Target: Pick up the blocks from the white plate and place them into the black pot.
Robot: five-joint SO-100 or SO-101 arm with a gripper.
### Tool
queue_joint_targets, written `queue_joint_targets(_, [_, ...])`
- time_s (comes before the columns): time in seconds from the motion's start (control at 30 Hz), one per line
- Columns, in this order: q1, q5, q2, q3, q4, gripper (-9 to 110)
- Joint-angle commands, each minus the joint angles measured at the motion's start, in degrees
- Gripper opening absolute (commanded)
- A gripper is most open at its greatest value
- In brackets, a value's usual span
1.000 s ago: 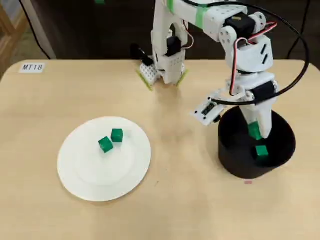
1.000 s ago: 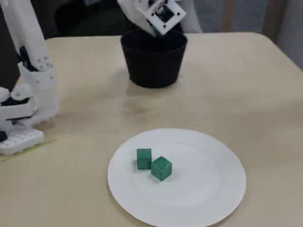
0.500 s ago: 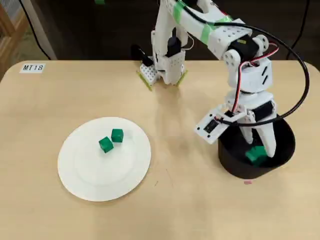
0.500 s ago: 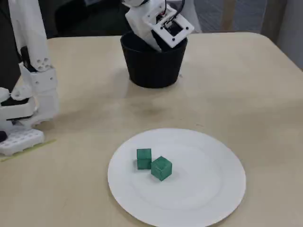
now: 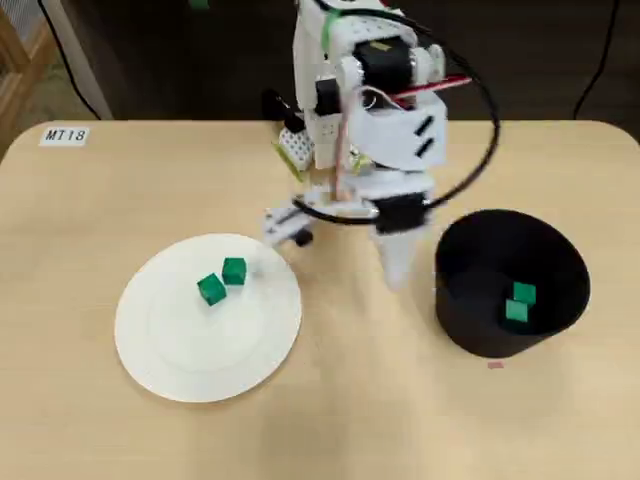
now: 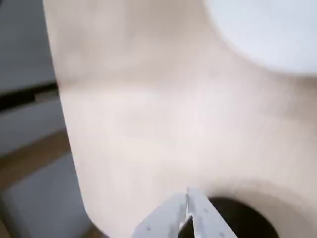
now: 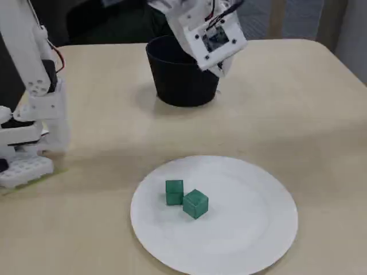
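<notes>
Green blocks: two [image 5: 221, 281] on the white plate [image 5: 180, 355] toward the worktop's [image 5: 90, 200] left edge (overhead view), two [image 5: 519, 302] inside the black pot [image 5: 470, 335]; between them the hand [image 6: 188, 210] hangs pinched together, empty

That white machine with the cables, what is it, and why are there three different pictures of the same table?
It is a small robot arm bolted at the table's edge, ending in two jaws that pinch things. One camera looks straight down, one stands beside the table, and one rides on the arm's wrist, so its blurry picture shows the closed gripper from behind. On the wooden table lie a white plate holding two green blocks, and a black pot with two more blocks inside. The jaws are shut and hold nothing; they hang over bare table between pot and plate.
</notes>
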Motion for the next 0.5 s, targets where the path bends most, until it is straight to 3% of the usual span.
queue_joint_targets(0.0, [8.7, -3.3, 2.9, 1.2, 1.2, -2])
queue_joint_targets(0.23, [18.2, -4.1, 1.7, 8.4, 0.4, -2])
queue_joint_targets(0.47, [24.4, -16.8, 1.2, 11.5, 4.5, -2])
